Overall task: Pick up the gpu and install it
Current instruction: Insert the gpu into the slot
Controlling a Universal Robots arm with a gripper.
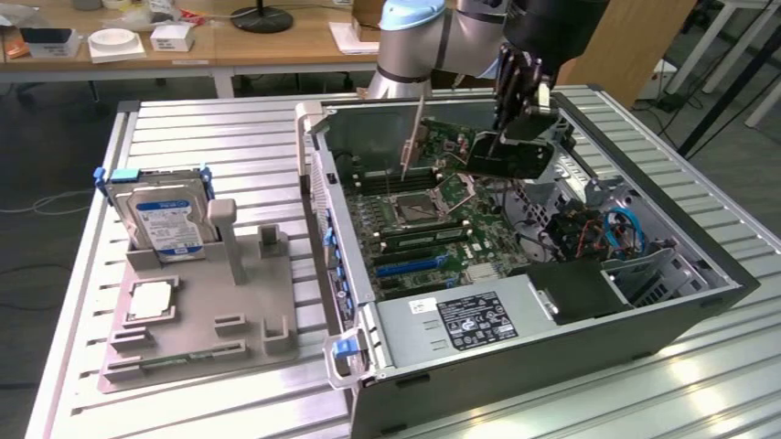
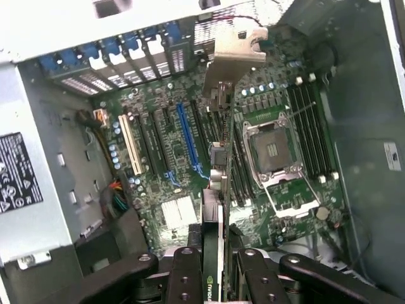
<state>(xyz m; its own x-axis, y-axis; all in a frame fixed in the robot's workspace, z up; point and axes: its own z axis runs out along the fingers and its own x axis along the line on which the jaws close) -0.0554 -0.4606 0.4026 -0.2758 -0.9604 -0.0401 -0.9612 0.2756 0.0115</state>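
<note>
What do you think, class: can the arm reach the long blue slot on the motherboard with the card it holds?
Probably yes: the case lies open, the card sits in the jaws above the motherboard, and nothing appears to cover the blue slot.

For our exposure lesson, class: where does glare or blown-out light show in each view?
Exterior view: strong glare washes the slatted table beside the computer case. Wrist view: the case's wall burns out to white, and the metal bracket of the gpu held in the tool glints.
</note>
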